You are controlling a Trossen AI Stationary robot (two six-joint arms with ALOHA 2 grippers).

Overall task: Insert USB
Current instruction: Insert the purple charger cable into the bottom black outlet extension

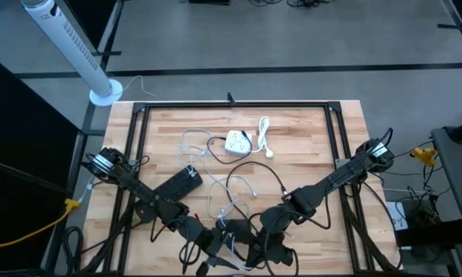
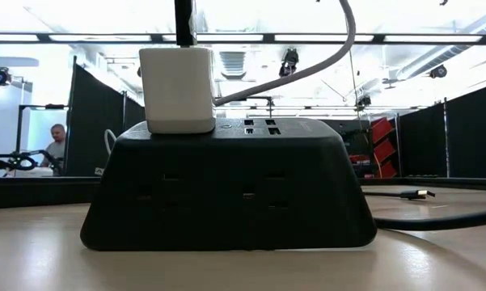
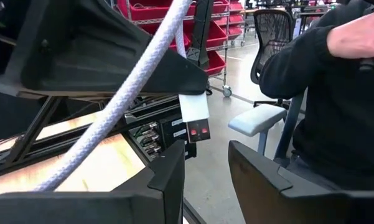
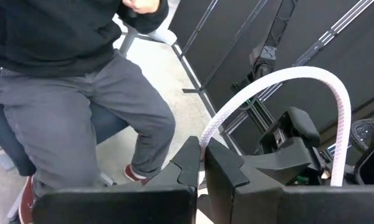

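Cable [image 4: 280, 87] pinched in right claw [image 4: 202, 163]; white plug [image 3: 193, 116] beyond left claw [image 3: 205, 171]

Both arms reach to the bottom centre of the high view. The left gripper [image 3: 206, 177] stands parted. The right gripper [image 4: 202, 163] is closed.

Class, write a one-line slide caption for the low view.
Black power strip at table level, white charger plugged on top, loose USB plug lying behind.

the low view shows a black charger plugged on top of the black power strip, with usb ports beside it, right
Not quite: the charger is white, not black, as the low view shows. It does sit on top of the black power strip, with USB ports beside it.
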